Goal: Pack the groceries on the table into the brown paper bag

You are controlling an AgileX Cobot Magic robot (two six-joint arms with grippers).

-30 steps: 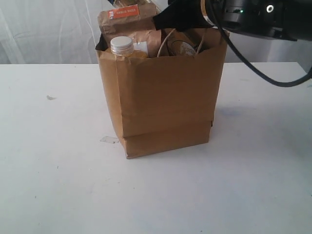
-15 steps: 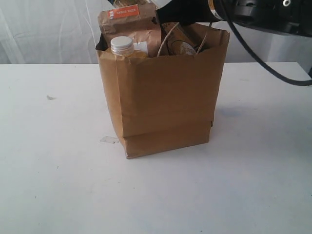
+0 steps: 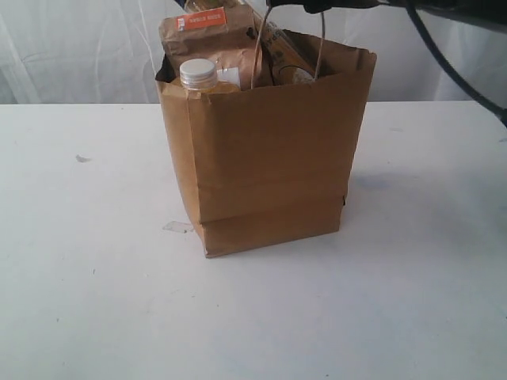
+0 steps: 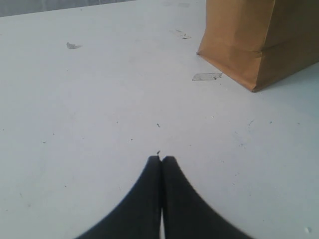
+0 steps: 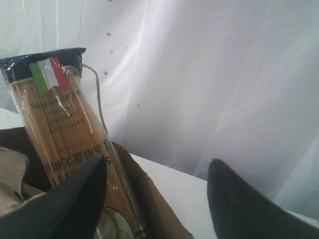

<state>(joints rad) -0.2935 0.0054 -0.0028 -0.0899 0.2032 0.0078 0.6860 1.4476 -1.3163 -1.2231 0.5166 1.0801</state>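
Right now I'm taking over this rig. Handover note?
Left gripper: jaws shut, empty, over bare table, apart from the brown paper bag.
Right gripper: jaws open, empty, above the bag's mouth beside the spaghetti pack.
Done: orange-label pouch, white-capped bottle and spaghetti pack stand in the bag. No groceries visible on the table.
Left: jars and carton not clearly visible; check inside. One handle loop stands up toward the right arm and may be snagged.
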